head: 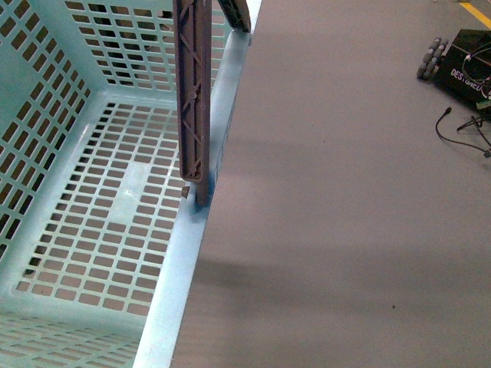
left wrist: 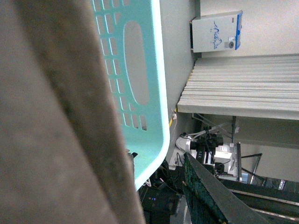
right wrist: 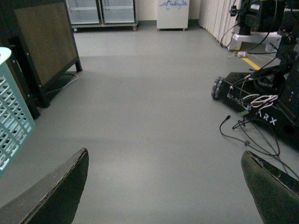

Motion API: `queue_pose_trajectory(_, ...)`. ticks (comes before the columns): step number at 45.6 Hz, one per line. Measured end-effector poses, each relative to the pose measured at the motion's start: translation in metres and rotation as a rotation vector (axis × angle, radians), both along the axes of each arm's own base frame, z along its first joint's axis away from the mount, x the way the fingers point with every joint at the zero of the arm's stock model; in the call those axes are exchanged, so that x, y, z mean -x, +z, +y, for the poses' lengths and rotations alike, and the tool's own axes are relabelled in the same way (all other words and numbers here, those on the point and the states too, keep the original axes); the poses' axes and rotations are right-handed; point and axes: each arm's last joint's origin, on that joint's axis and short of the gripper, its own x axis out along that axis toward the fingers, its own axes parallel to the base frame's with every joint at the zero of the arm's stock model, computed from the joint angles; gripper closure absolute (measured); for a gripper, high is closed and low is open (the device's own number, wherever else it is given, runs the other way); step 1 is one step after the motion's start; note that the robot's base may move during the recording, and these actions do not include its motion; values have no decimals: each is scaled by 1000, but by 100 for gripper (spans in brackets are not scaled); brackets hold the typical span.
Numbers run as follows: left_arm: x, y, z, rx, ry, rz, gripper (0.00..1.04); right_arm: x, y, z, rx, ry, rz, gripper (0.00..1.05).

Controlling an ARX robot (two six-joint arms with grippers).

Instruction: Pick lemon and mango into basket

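**Q:** Where is the basket?

**A:** In the front view I am seeing the basket point(head: 184, 261) filling the left half, close under the camera and held up off the grey floor point(head: 345, 215). I am looking down onto its slotted bottom. The left gripper's dark finger is standing upright, clamped on the right-hand rim. The right wrist view is catching only a corner of the lattice wall at the frame edge.

**Q:** How is the right gripper standing?

**A:** The right gripper point(right wrist: 164, 156) is hanging with both dark fingers point(right wrist: 56, 196) spread wide. Only floor is showing between them, and it is well apart from the basket.

**Q:** And the left?

**A:** I am seeing only one dark finger of the left gripper point(left wrist: 205, 191), just beside the basket's turquoise wall with its oval slot. A blurred brown-grey mass point(left wrist: 51, 121) is covering much of that view, and I cannot tell what it is. This gripper is closed on the basket's rim.

**Q:** What else is showing?

**A:** A black wheeled base point(head: 464, 57) with loose cables point(head: 460, 126) is sitting far right on the floor. A white box point(left wrist: 217, 31) is standing against the wall in the left wrist view.
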Motion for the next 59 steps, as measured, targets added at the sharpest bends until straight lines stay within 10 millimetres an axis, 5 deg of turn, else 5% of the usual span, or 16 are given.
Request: queue_pose_trajectory(59,0,0,0,-1,0,0,75,0,0,0,0,0,0,9)
